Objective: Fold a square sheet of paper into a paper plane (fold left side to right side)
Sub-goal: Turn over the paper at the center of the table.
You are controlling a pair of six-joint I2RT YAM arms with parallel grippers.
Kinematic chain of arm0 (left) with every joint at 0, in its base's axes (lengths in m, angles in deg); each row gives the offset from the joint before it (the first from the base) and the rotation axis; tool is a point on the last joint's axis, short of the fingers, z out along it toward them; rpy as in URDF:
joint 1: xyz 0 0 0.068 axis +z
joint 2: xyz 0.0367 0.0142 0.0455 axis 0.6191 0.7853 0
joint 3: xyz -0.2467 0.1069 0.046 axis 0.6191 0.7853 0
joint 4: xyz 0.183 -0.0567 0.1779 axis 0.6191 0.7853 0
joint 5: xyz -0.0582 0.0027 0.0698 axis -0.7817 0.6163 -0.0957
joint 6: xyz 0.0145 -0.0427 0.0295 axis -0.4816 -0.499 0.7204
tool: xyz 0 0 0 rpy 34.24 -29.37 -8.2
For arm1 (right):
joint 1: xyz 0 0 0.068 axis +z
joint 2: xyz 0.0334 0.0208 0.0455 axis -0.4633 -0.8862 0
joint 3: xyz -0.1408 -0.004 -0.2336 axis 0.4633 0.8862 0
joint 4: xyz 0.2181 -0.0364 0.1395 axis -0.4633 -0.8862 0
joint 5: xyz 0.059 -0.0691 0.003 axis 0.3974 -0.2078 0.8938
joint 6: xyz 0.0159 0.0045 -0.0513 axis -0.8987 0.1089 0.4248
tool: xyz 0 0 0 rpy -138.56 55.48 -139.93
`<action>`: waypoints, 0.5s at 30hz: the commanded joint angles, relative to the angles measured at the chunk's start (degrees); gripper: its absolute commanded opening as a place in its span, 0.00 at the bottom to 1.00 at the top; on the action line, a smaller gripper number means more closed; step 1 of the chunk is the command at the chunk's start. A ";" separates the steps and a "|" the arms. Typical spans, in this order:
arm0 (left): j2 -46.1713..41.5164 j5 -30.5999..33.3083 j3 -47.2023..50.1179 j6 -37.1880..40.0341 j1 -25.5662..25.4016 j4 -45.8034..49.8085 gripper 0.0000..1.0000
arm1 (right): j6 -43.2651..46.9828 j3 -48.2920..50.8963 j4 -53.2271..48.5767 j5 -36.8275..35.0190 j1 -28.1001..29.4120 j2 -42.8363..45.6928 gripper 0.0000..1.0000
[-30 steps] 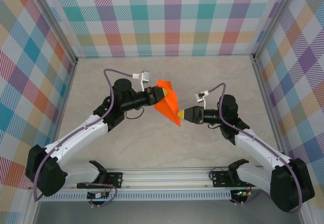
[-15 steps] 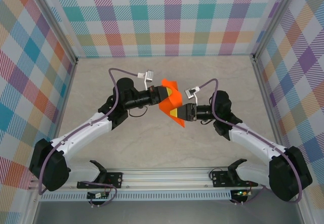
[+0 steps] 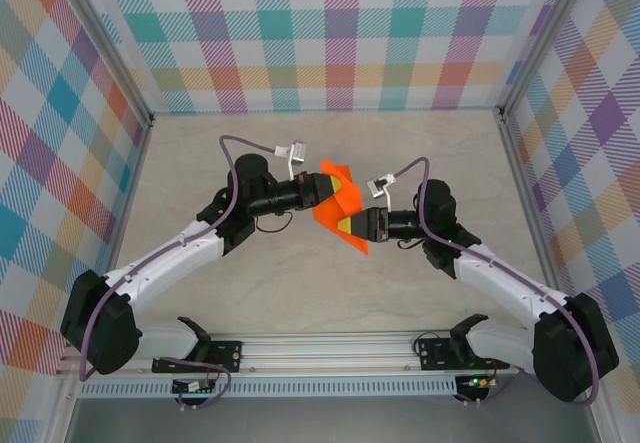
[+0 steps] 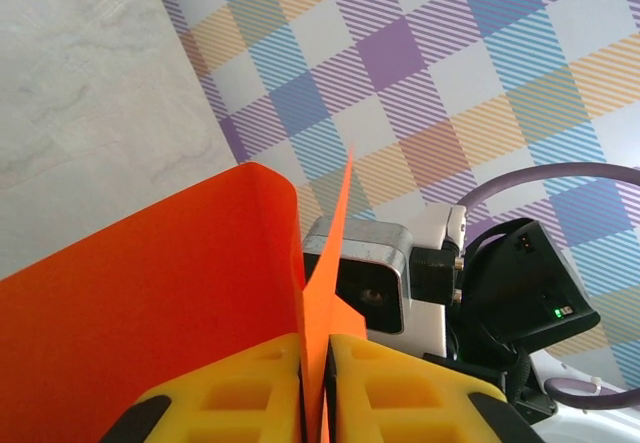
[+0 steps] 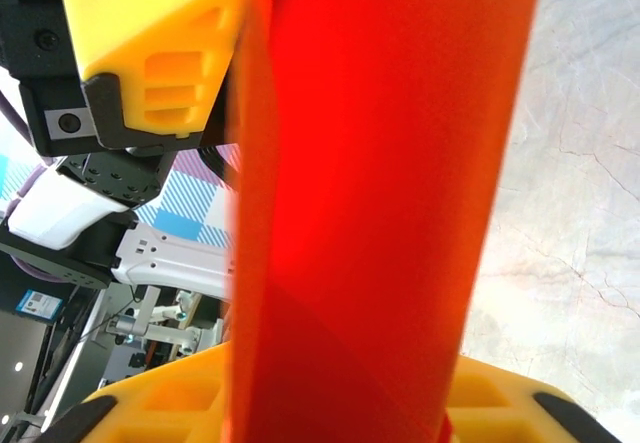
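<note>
Held clear of the table (image 3: 190, 153), mid-air at centre: paper (image 3: 340, 203), orange, part-folded, pinched by the left gripper, the right still closing on it.

Liable to tear, being thin and soon gripped at two spots close together, should the arms pull apart or twist against each other. Liable also to take a crooked crease: seen from the left wrist as one broad flap curling up and over beside a second upright edge, not lying flat, and so open to a stray fold under any squeeze now. Risk of a finger clash as well, with left gripper (image 3: 325, 185) and right gripper (image 3: 346, 225) almost nose to nose, just beside each other. Could slip free and drop to the table if let go too early on the left, or if nipped too near the edge.

Left gripper: closed to a hairline on a thin upright edge of paper, yellow pads (image 4: 240, 393) flanking it on both sides in the left wrist view.

Right gripper: closing on the lower pointed end, the orange strip rising from between its yellow fingers (image 5: 150, 403) in the right wrist view. Gap itself hidden behind the paper, so how far it has still to close hard to judge.
</note>
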State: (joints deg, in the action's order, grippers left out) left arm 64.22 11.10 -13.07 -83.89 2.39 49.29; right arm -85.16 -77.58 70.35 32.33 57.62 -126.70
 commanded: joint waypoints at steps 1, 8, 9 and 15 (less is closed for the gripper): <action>-0.07 -0.94 -1.00 1.68 0.35 0.79 0.17 | 1.93 0.06 -0.76 -0.37 0.13 0.82 0.26; -2.97 2.56 -2.04 7.72 0.35 10.10 0.46 | 7.70 -1.55 -10.83 -2.62 0.13 1.14 0.11; -3.78 3.71 -2.22 9.21 0.35 12.33 0.50 | 8.93 -1.90 -12.88 -3.40 0.13 1.28 0.10; -9.72 16.94 -4.37 18.77 0.35 29.75 0.68 | 21.27 -7.71 -34.90 -14.92 0.54 1.11 0.06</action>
State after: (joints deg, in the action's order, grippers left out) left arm 58.10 20.00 -14.76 -72.00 2.39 68.99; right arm -72.97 -81.41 48.62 24.41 57.73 -126.52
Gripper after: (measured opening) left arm 0.676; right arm 0.067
